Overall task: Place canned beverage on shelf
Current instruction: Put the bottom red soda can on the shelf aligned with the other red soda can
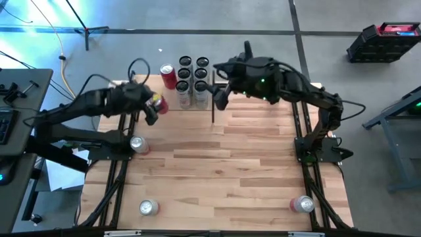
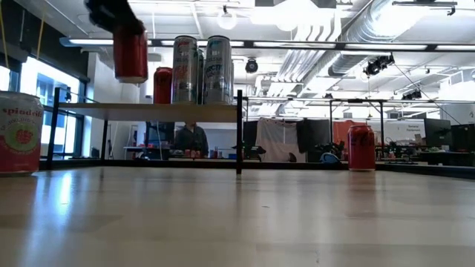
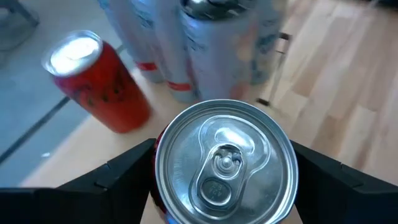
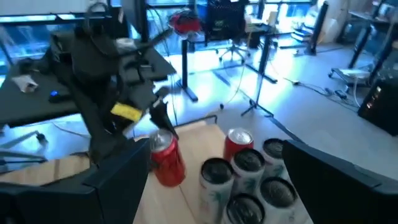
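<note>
Big open workshop w/ grey concrete floor around the butcher-block counter. Ceiling is white & industrial: exposed ducts, pipes, long strip lights, dark spotlight fixtures. Tall windows on one side w/ bright daylight; a blue cast spills across the floor near them. Far back: tables w/ clutter, black metal frames, dark cloth hung over something, a person standing behind a bench. Black desk w/ gear beside the counter, cables trailing on the floor, a tripod-type stand. A black crate w/ red contents sits on the floor at the far corner; office chairs & more desks by the windows.
</note>
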`<state>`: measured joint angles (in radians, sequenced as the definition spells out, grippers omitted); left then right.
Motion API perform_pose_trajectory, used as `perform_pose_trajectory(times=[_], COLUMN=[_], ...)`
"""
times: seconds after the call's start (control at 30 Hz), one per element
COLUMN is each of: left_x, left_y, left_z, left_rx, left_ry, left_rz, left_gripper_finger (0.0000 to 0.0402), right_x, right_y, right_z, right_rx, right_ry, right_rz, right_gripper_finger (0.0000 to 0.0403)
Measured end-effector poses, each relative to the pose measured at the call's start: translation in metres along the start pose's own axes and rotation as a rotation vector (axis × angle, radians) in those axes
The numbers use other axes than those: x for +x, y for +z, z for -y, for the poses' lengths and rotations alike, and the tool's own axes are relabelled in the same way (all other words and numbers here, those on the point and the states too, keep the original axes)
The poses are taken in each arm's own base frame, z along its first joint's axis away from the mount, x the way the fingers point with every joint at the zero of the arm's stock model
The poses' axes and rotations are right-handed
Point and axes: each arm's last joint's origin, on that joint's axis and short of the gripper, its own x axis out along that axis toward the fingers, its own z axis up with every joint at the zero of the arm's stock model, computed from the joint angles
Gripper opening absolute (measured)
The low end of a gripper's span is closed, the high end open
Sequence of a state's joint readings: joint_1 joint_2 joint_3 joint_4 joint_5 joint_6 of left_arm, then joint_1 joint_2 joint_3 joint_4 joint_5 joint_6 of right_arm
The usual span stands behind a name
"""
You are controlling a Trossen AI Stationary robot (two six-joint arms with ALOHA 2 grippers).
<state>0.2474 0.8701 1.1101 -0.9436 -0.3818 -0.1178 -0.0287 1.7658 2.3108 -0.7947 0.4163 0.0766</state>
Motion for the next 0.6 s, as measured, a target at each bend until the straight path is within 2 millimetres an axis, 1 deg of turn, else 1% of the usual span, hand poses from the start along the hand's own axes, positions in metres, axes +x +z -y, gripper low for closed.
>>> perform_pose_trajectory(times=[0.13,0.3,0.47,0.6], left_x=[0.011,0.024,0.035,0.038], left_y=[0.021,0.035,0.039,0.04], left_z=[-0.013,-0.026,-0.033,-0.034], left_rx=[-0.022,-0.111,-0.2,-0.229], left_ry=[0.03,0.087,0.128,0.145], left_rz=[-0.035,-0.079,-0.083,-0.043], left_gripper_finger=[0.0298,0.0299,0.0299,0.0299], right_x=[0.0,-0.003,-0.003,-0.002], right_y=[-0.008,-0.018,-0.024,-0.026], right_z=[0.005,0.006,0.007,0.009], right_rx=[0.032,0.041,0.001,-0.035], right_ry=[-0.025,-0.037,-0.046,-0.049], right_rz=[-0.079,-0.184,-0.243,-0.259], right_gripper_finger=[0.0349,0.0349,0.0349,0.0349])
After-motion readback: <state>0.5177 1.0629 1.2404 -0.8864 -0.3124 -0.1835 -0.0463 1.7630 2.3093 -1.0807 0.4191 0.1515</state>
